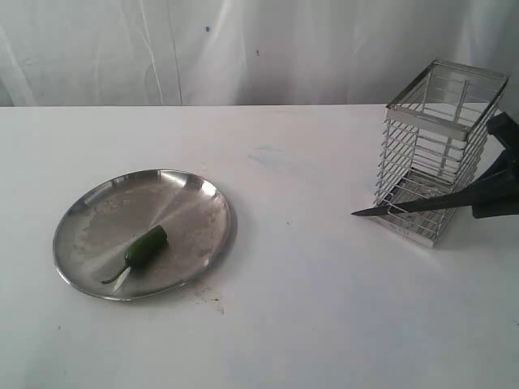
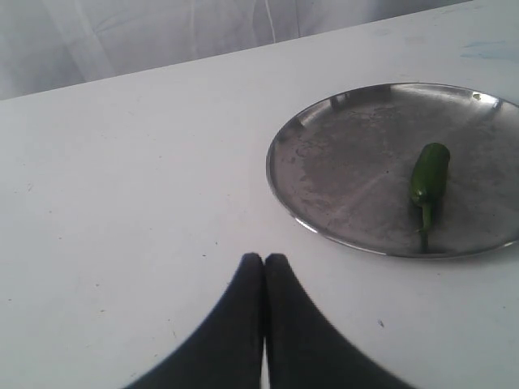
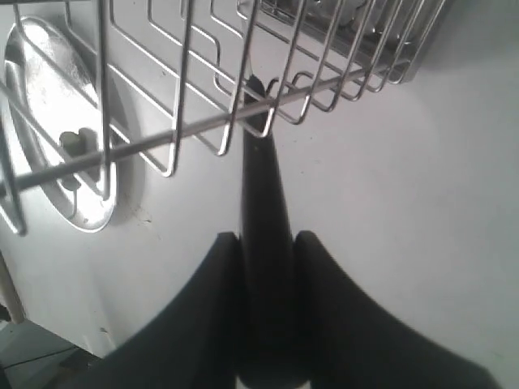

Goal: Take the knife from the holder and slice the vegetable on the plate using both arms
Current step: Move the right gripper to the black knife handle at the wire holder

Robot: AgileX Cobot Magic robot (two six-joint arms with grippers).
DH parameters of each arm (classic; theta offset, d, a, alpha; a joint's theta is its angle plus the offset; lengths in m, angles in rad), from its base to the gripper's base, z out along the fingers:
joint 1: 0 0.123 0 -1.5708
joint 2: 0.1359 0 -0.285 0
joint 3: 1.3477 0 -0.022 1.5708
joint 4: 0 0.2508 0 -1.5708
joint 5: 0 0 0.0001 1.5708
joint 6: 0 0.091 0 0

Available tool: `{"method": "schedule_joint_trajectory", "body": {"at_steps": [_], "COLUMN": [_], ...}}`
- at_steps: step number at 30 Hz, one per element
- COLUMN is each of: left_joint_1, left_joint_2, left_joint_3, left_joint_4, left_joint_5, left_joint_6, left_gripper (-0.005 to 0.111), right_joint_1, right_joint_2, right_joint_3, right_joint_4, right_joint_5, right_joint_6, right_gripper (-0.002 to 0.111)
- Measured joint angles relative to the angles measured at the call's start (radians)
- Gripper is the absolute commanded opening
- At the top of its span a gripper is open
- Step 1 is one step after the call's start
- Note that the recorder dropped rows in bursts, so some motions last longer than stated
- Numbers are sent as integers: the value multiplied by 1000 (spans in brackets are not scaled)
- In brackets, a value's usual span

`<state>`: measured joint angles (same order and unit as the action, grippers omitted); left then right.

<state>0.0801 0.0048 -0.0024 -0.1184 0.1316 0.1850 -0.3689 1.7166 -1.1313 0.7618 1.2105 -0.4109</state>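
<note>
Grasping the knife, right claw holds its handle across the lower wires of the holder just ahead; left claw clenched empty, plate with vegetable beyond it.

The vegetable lies on the plate, left of the holder and knife.

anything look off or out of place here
The knife, gripped by the right claw, lies level across the lowest bars of the holder, with its tip poking out toward the plate. In the right wrist view a wire crosses over the handle, so it may be caught in the wires. Nothing looks spilled.
</note>
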Motion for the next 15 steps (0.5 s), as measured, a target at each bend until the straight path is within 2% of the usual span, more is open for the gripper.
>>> {"method": "schedule_joint_trajectory", "body": {"at_steps": [15], "left_joint_1": [0], "left_joint_2": [0], "left_joint_3": [0], "left_joint_4": [0], "left_joint_5": [0], "left_joint_6": [0], "left_gripper": [0], "right_joint_1": [2], "right_joint_2": [-53], "right_joint_3": [13], "right_joint_4": [-79], "right_joint_5": [-88], "right_joint_6": [-28], "right_gripper": [0]}}
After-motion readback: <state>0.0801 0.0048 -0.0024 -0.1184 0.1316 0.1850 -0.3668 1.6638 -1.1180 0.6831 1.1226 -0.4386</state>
